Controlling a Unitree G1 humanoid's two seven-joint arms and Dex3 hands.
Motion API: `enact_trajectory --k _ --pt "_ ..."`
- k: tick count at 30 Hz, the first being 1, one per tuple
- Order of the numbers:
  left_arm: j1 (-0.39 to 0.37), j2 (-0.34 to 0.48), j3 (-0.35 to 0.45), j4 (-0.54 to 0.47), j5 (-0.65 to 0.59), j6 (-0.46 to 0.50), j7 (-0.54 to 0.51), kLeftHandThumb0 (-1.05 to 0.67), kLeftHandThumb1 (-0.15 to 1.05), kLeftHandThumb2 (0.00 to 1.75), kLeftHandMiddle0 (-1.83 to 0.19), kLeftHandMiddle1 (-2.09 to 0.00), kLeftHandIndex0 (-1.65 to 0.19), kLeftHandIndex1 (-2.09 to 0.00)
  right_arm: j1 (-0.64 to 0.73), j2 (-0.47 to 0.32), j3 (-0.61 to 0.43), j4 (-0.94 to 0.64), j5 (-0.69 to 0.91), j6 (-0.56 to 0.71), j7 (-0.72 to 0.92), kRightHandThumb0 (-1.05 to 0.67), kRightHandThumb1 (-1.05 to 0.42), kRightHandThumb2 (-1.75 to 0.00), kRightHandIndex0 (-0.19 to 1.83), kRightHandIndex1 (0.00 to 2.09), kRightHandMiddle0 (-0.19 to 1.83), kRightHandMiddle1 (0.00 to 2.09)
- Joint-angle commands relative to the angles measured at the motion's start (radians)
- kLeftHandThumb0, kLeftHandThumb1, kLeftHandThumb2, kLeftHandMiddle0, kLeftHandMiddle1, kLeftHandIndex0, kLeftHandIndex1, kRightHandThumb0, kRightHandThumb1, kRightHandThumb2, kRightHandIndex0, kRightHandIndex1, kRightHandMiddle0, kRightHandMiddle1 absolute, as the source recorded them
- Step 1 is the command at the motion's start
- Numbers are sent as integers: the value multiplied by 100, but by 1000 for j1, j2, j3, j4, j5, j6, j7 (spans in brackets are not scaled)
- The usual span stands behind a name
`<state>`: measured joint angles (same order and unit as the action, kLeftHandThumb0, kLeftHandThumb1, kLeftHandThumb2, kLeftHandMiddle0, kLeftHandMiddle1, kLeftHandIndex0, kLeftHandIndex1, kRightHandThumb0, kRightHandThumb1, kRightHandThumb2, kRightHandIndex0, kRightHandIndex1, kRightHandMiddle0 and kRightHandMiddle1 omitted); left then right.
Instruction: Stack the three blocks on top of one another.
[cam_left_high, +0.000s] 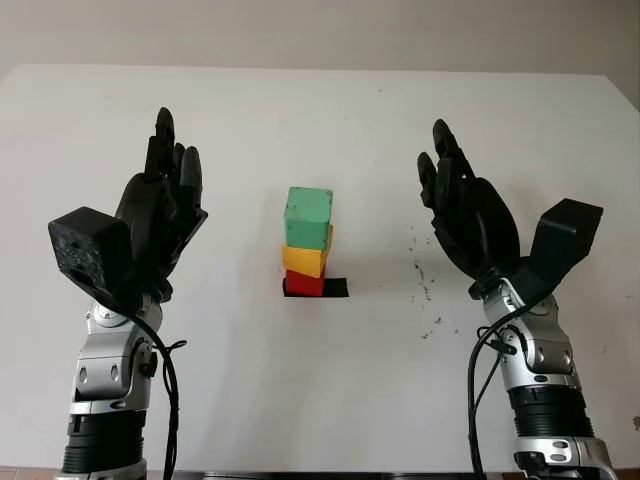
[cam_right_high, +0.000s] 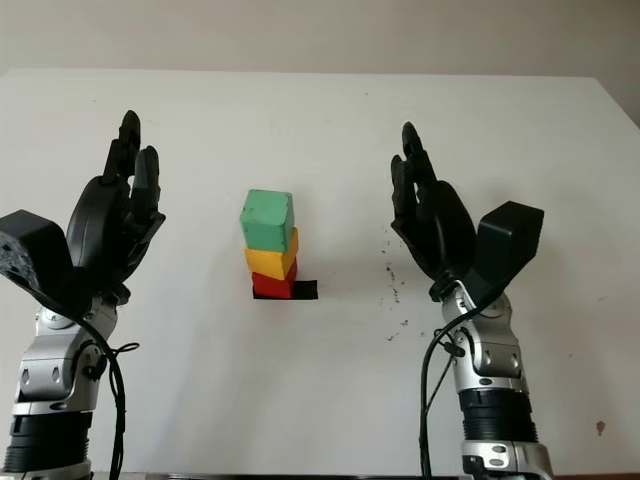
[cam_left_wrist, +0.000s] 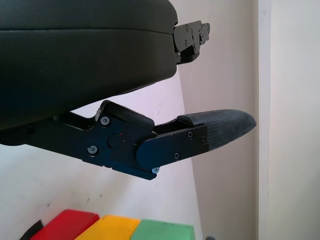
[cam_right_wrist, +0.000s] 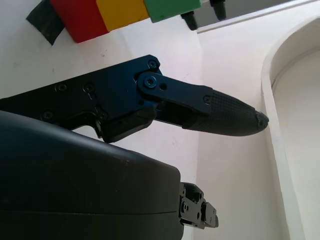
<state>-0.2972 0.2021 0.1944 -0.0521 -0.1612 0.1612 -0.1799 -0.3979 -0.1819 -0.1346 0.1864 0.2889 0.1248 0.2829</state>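
Both hands are up off the white table, and both are open, holding nothing. Left hand is on the left, right hand on the right. Between them stands a tower: red block at the bottom on black tape, yellow block next, green block on top.

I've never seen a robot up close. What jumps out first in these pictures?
A small tower in the middle of the white table: a green block on a yellow block on a red block, over a patch of black tape. On either side a big black hand is raised, open and holding nothing, the left hand and the right hand both clear of the tower.
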Motion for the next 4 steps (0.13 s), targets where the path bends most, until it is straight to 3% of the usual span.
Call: enact_trajectory --k 1,4 --pt "20 9 -9 -13 -3 -13 -12 -79 105 68 19 0 19 0 6 14 -11 -31 12 18 -15 -78 -105 -77 -19 0 -19 0" --pt "26 9 -13 -13 -2 -19 -20 -78 105 69 19 0 19 0 7 22 -8 -41 6 24 -31 -78 -105 -76 -19 0 -19 0"
